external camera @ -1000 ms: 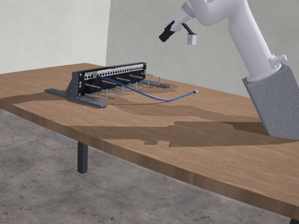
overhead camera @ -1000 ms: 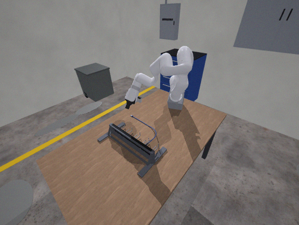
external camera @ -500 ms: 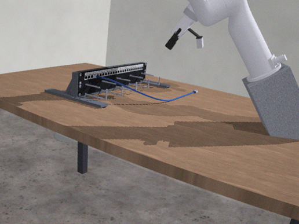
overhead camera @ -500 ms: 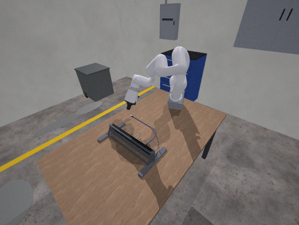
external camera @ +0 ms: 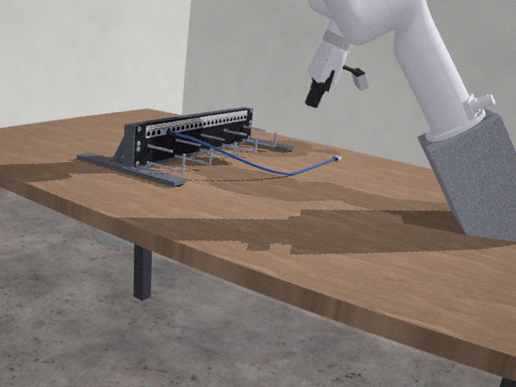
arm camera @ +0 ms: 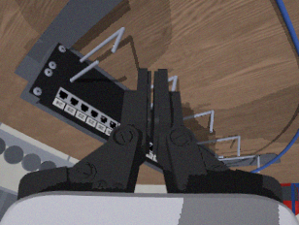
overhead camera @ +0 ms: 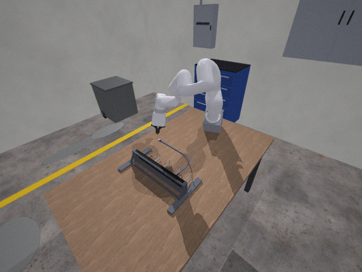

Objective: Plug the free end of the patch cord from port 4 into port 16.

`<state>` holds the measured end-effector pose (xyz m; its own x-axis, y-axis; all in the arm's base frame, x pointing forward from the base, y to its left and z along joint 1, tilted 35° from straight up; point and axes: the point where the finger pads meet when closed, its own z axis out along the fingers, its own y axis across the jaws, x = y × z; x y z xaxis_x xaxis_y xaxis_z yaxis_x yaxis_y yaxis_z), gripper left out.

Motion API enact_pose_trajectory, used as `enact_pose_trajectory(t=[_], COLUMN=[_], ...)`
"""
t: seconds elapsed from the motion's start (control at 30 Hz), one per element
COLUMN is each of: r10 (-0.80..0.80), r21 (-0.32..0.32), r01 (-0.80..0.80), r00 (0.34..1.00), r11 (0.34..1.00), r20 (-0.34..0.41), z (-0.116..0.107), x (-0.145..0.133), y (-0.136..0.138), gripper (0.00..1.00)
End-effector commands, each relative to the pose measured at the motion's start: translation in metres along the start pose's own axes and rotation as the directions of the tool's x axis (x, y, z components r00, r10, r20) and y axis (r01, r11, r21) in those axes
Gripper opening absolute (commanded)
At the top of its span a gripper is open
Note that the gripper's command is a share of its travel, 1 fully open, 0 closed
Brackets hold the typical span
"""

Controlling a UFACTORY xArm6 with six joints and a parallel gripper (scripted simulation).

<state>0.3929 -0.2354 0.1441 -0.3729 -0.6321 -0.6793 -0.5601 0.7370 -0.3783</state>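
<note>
Plug (overhead camera: 159,140) (external camera: 337,157): at the free end of the cord (overhead camera: 178,151) (external camera: 272,169) (arm camera: 289,24), apart from the rack (overhead camera: 159,172) (external camera: 127,144) (arm camera: 92,80), on its port side; whether it touches the worktop (overhead camera: 117,210) (external camera: 360,288) (arm camera: 228,63) I can't tell.
My tool (overhead camera: 157,132) (external camera: 312,104) (arm camera: 151,87): closed on nothing, raised over the worktop.
From tool to plug: lower, and to the right in the exterior view, the side my base is on. My wrist view shows part of the cord, but not the plug.
Long axis: plug and nearby cord lie roughly along the rack's face, nose towards the 24 end; the cord then bends back to the low ports.
Coming move: I judge I should open, come down towards the plug and straddle that axis, fingers either side.
Port 16: past the rack's middle towards 24; the nose would need about a quarter turn to face it, latch up.
Risk: closing across the wrong line could swing the plug away.
</note>
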Motion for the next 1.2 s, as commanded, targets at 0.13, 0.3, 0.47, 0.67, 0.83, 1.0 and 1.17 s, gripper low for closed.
enact_pose_trajectory(t=[0.13,0.3,0.47,0.67,0.83,1.0,1.17], r10=[-0.274,-0.448,-0.615,-0.674,-0.675,-0.674,-0.674], r21=[-0.095,-0.175,-0.257,-0.288,-0.288,-0.288,-0.288], r01=[0.268,0.433,0.587,0.642,0.642,0.642,0.642], r00=[0.96,0.892,0.788,0.738,0.738,0.738,0.738], r11=[0.959,0.885,0.768,0.711,0.711,0.711,0.711], r20=[-0.056,-0.062,-0.038,-0.02,-0.02,-0.02,-0.02], z=[0.017,0.027,0.038,0.042,0.042,0.042,0.042], x=[0.034,0.056,0.08,0.089,0.089,0.089,0.089], y=[0.006,0.012,0.018,0.02,0.02,0.02,0.02], gripper=[0.0,0.0,0.0,0.0,0.0,0.0,0.0])
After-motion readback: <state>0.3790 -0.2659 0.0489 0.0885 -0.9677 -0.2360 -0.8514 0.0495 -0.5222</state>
